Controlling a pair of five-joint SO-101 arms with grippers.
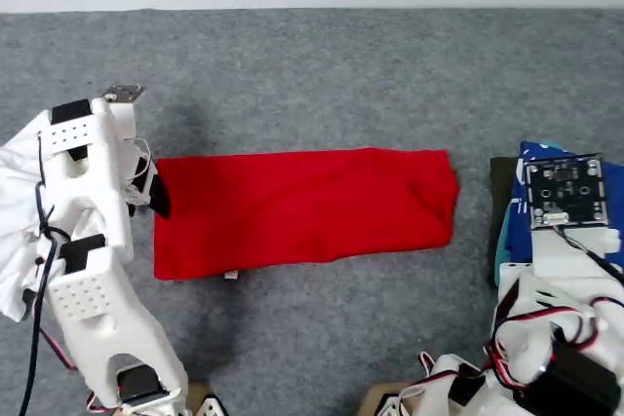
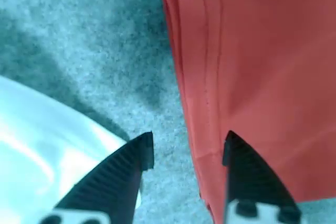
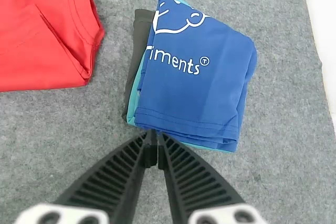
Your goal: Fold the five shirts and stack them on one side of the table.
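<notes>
Left wrist view catches the left gripper (image 2: 189, 142) spread wide over the short end of the red shirt (image 2: 262, 66). One fingertip is above the layered hem and the other above the bare grey mat (image 2: 79, 24) just outside it; nothing is held. A white shirt (image 2: 37, 135), apparently unfolded, lies on the mat just beyond that outer fingertip. In the high view the red shirt runs away from this gripper as a long band, folded lengthwise, toward the right arm. The right gripper (image 3: 156, 142) hovers with its jaws closed and empty. Just ahead of its tips sits a stack of folded shirts (image 3: 197, 72), a blue one on top, with teal and dark edges showing beneath. The step in hand looks like the crosswise fold of the red shirt, the fourth of five. By this reading, the next move calls for the left gripper to drop, pinch every layer of the hem together and carry that end over toward the far end, keeping the edges square.
</notes>
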